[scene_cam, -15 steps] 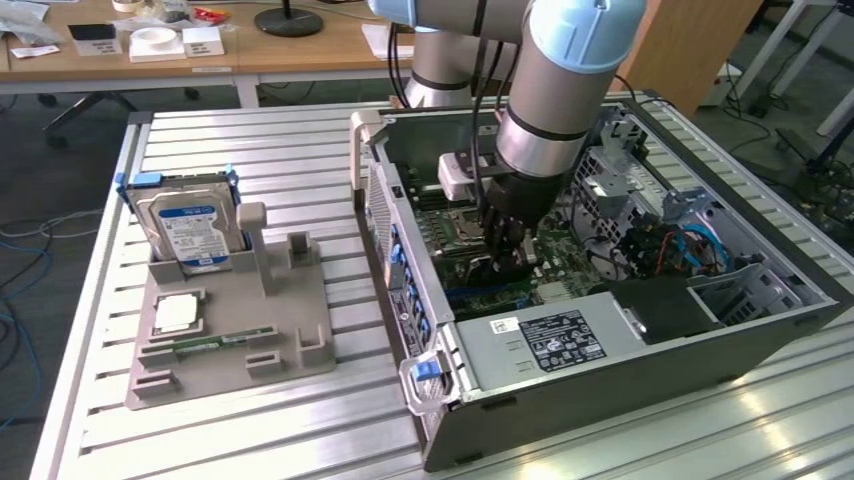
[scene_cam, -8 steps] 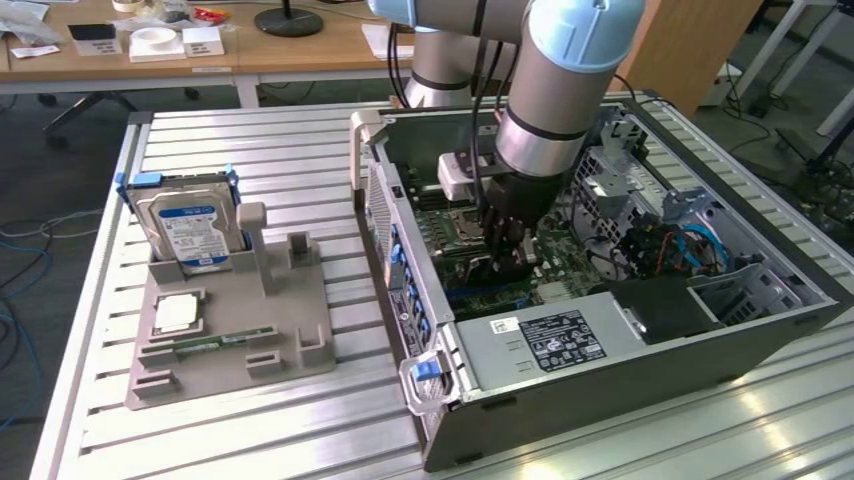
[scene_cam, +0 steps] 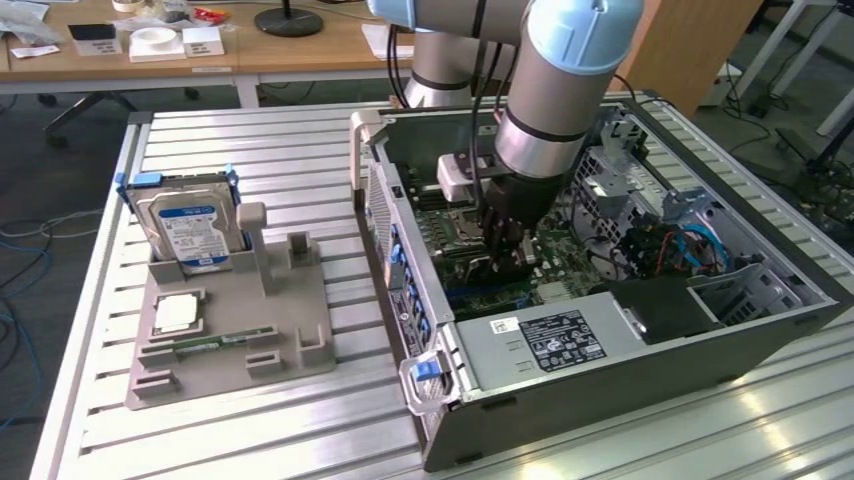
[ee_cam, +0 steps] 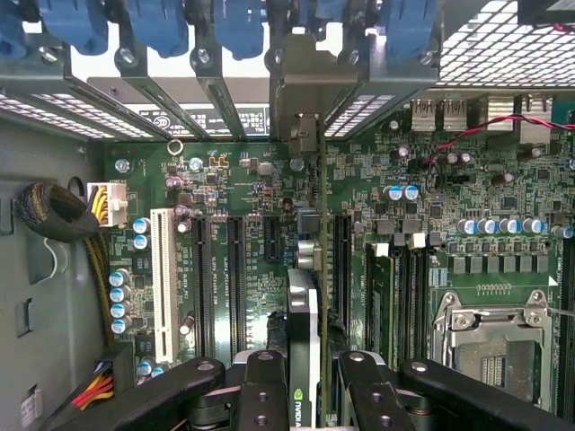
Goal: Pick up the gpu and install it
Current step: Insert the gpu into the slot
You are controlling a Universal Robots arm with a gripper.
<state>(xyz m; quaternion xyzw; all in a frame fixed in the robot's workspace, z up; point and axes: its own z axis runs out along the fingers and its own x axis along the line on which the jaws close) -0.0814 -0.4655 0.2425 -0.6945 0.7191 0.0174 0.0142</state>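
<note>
The gpu (ee_cam: 304, 310) appears edge-on in the wrist view, a slim card with a black cooler and a green logo, standing upright over the motherboard's (ee_cam: 234, 180) black expansion slots. Its silver end bracket (ee_cam: 301, 94) reaches the case's rear slot openings. My gripper (ee_cam: 310, 395) is shut on the card, one black finger (ee_cam: 263, 386) on each side of it. In the exterior view my gripper (scene_cam: 511, 258) is lowered deep inside the open computer case (scene_cam: 561, 410), close to the board. Whether the card sits fully in its slot I cannot tell.
A grey fixture (scene_cam: 307, 335) at the exterior view's left carries a silver hard drive (scene_cam: 191, 225), a processor (scene_cam: 178, 312) and a memory stick (scene_cam: 214, 342). Inside the case are the power supply (scene_cam: 554, 340), blue cables (scene_cam: 681, 245), a white slot (ee_cam: 163, 278), the processor socket (ee_cam: 494, 346) and blue clips (ee_cam: 162, 22).
</note>
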